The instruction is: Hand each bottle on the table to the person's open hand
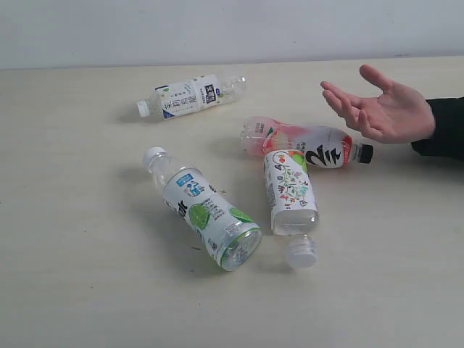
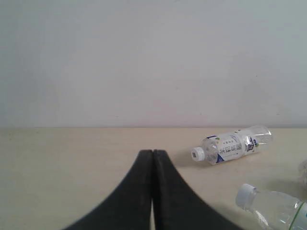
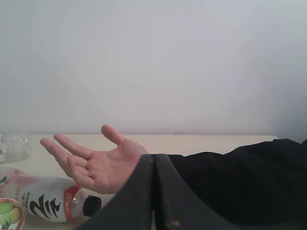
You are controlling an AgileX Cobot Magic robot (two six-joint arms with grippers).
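Note:
Four bottles lie on the cream table (image 1: 80, 290). The white-blue label bottle (image 1: 190, 96) (image 2: 233, 144) is at the back. The lime-label bottle (image 1: 206, 212) lies front centre; its cap end (image 2: 249, 196) shows in the left wrist view. The floral-label bottle (image 1: 290, 192) lies beside it, cap toward the front. The pink-red bottle with black cap (image 1: 312, 145) (image 3: 45, 203) lies just below the person's open hand (image 1: 384, 110) (image 3: 96, 163), palm up at the right. My left gripper (image 2: 152, 153) and right gripper (image 3: 155, 157) are both shut on nothing. Neither shows in the exterior view.
The person's black sleeve (image 1: 446, 127) (image 3: 240, 177) reaches in from the right edge. A plain pale wall (image 1: 217, 29) runs behind the table's far edge.

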